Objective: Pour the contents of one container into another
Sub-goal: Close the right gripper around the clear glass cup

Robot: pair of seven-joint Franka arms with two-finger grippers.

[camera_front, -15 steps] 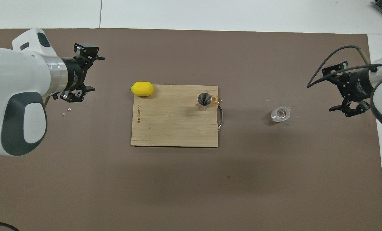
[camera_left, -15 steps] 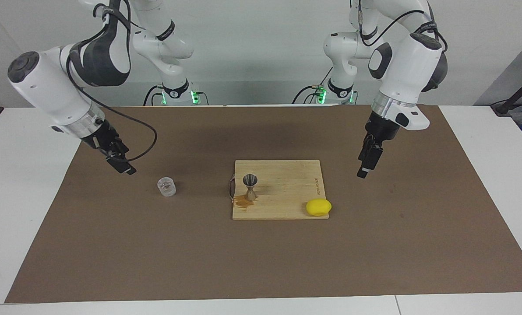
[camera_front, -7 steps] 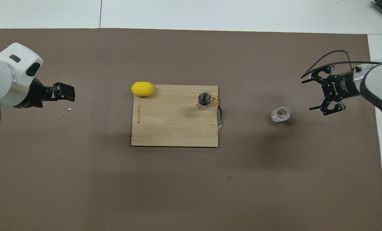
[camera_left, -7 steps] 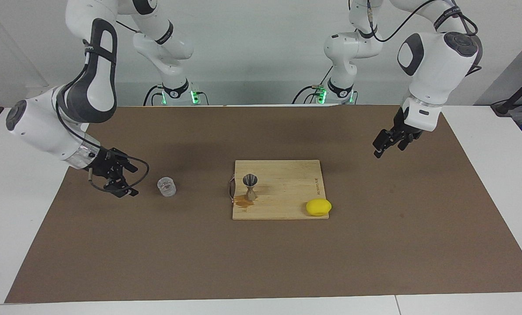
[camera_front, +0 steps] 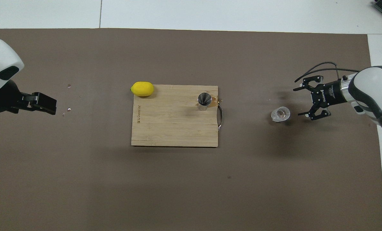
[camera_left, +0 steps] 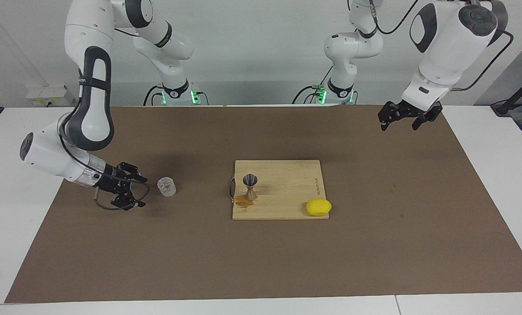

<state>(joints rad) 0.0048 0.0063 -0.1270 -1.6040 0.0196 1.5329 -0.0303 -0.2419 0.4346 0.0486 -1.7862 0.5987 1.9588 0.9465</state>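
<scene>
**Now the open right gripper sits low beside the little glass**

Nearest the robots, up in the air, the left gripper [camera_left: 403, 119] hangs over the brown mat [camera_left: 418, 227] at the left arm's end of the table. Its two black fingers are spread apart and hold nothing. It is well away from everything else.

Next comes the flat, pale wooden cutting board [camera_left: 287, 175] in the middle of the mat. The small silver metal jigger [camera_left: 249, 186], shaped like an hourglass, stands upright on the board, close to the edge that has a thin metal handle [camera_left: 231, 189]. A brown wet patch [camera_left: 242, 201] lies on the wood right by the foot of the jigger.

The small clear, bumpy glass tumbler [camera_left: 167, 187] stands upright on the mat, toward the right arm's end of the table. The right gripper [camera_left: 133, 191] is low, just beside the tumbler, pointing at it from the side. Its fingers are spread wide and do not touch the glass.

Farthest out, the yellow lemon [camera_left: 318, 207] rests on a corner of the board.
</scene>
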